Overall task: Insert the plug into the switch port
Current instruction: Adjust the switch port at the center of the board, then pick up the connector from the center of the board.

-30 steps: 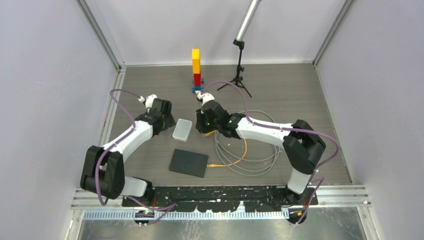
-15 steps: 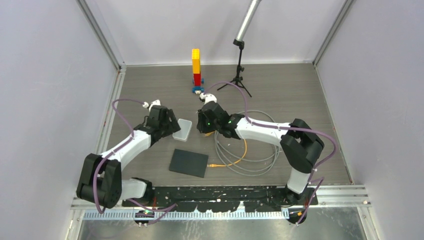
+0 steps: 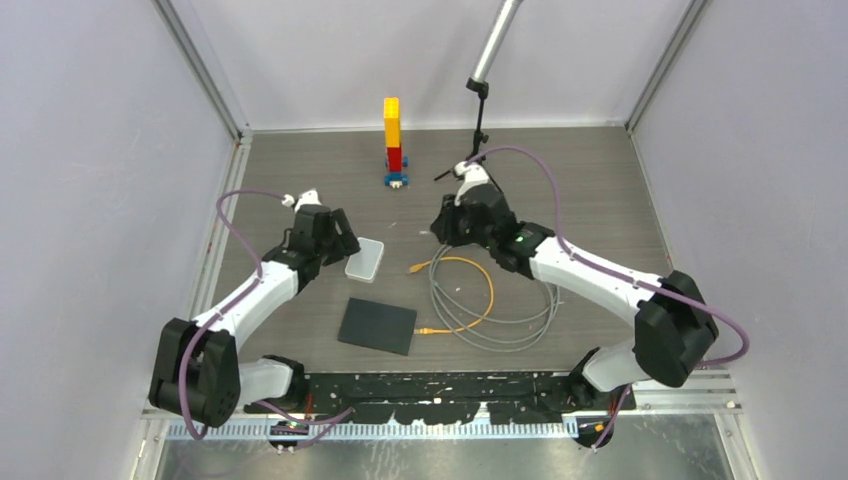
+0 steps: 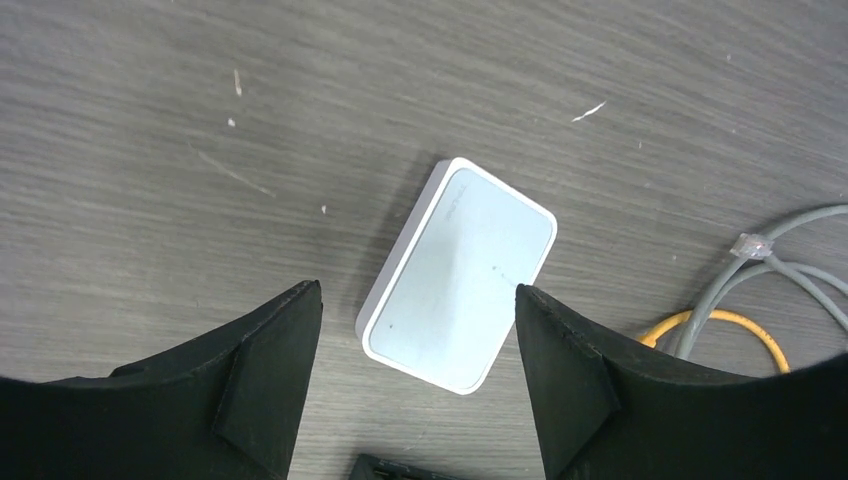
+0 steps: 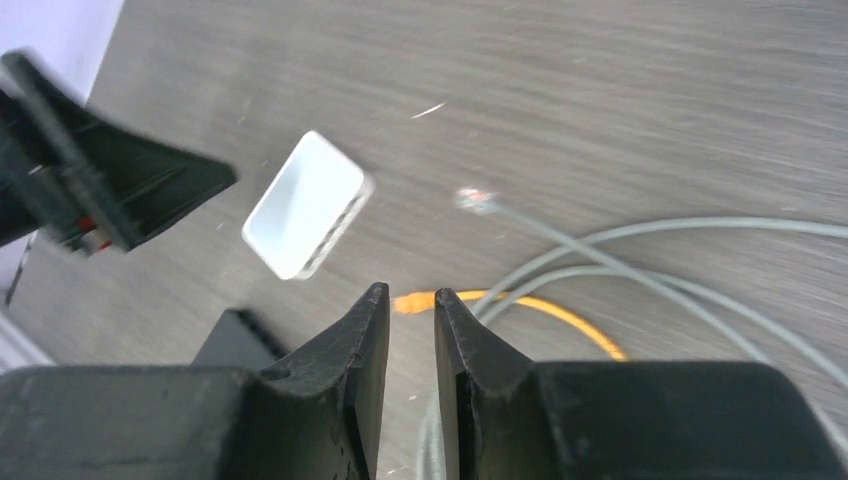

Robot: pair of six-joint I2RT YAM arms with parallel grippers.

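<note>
The white box point(image 4: 460, 275) lies flat on the grey table point(image 3: 580, 180). In the view from above it sits at 12 o'clock from the flat black pad point(image 3: 377, 326), near it but not touching.

The left gripper point(image 4: 418, 292) comes at the box from 9 o'clock. Its two black fingers are spread wide, with both still short of the box. It holds nothing, and it does not touch the box.

The right gripper point(image 5: 410, 290) is at 2 o'clock from the box, well apart from it. Its fingers stand close together with a thin gap between them. Nothing is in the gap.

In the right wrist view, a dark row of ports point(image 5: 335, 232) shows on the long side of the box, the side that faces 4 o'clock. No plug is in them.

The clear plug point(image 5: 477, 200) on the end of the grey cable point(image 4: 708, 308) lies on the table at 3 o'clock from the box. The orange cable point(image 5: 500, 299) lies near it, and its end points toward the box.

A tower of yellow, red and blue blocks point(image 3: 392, 135) stands at the far side, at 12 o'clock.
</note>
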